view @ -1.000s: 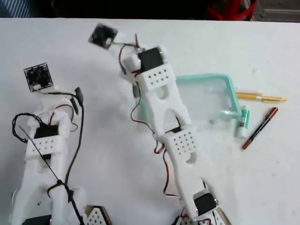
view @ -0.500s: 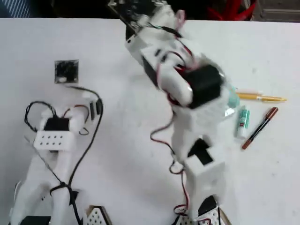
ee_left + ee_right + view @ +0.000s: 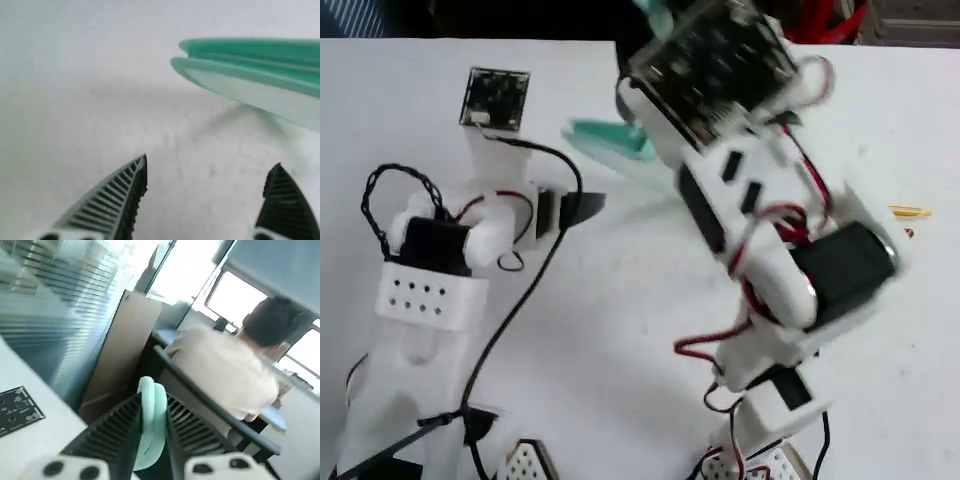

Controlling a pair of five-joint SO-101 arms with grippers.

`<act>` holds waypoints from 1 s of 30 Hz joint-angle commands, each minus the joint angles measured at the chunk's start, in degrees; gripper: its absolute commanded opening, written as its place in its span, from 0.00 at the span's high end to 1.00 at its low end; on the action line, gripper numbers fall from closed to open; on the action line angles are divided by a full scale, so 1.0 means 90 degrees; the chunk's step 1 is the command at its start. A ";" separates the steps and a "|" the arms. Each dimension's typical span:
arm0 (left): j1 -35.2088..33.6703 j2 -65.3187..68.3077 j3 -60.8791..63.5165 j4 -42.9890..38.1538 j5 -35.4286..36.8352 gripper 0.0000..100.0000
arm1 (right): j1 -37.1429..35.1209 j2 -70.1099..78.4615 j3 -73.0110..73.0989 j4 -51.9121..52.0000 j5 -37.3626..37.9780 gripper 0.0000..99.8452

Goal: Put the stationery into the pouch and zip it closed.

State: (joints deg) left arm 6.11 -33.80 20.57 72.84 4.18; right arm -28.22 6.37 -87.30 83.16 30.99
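A yellow pencil [image 3: 910,211] lies flat on the white table [image 3: 620,330], mostly hidden.

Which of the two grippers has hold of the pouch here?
The right gripper: it is shut on the teal edge of the pouch. The left gripper is open and empty.

This looks like an office: beyond the white table [image 3: 610,330] hang slatted window blinds [image 3: 35,300], large bright windows [image 3: 235,297] line the far wall, and a desk [image 3: 167,335] with a dark chair back [image 3: 200,390] stands in the room behind.
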 commanded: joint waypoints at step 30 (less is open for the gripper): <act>0.1832 -0.3609 0.1094 -0.0098 -0.1026 0.59 | 0.1324 -0.0591 0.0547 0.0933 -0.0791 0.98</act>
State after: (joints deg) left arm 19.74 -59.56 26.55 76.18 -3.74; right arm -16.70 1.98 -85.01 92.48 24.57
